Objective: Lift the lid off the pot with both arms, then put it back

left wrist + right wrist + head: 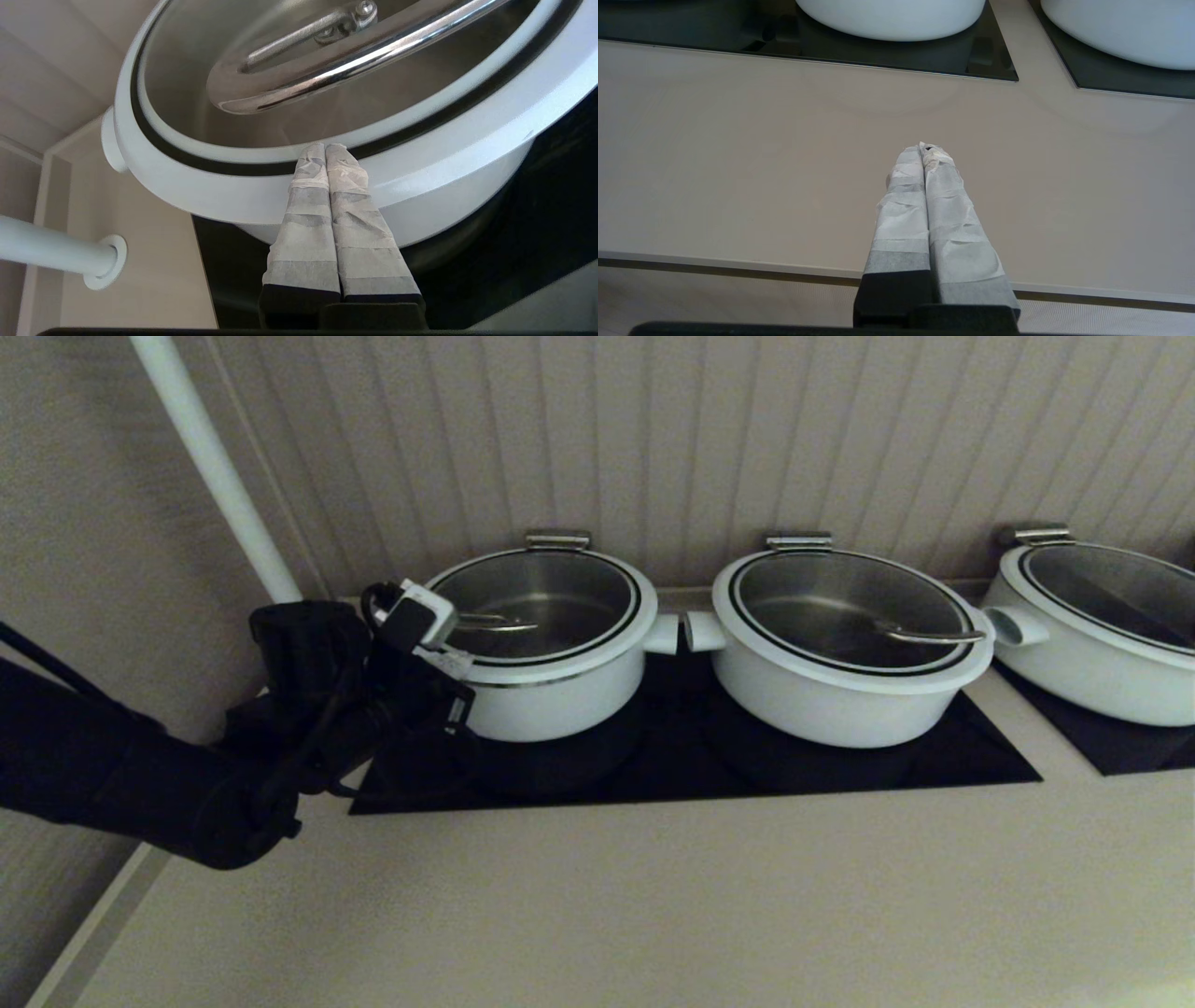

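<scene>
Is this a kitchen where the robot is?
Probably a kitchen or buffet counter: white pots with glass lids, like the pot by the left gripper, sit on black cooktop panels in a beige counter.

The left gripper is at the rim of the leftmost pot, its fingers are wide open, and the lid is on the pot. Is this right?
Not quite. The left wrist view shows the left gripper with its fingers pressed together, shut, not wide open. The rest holds: it is at the rim of the leftmost pot, and the lid sits on that pot.
</scene>
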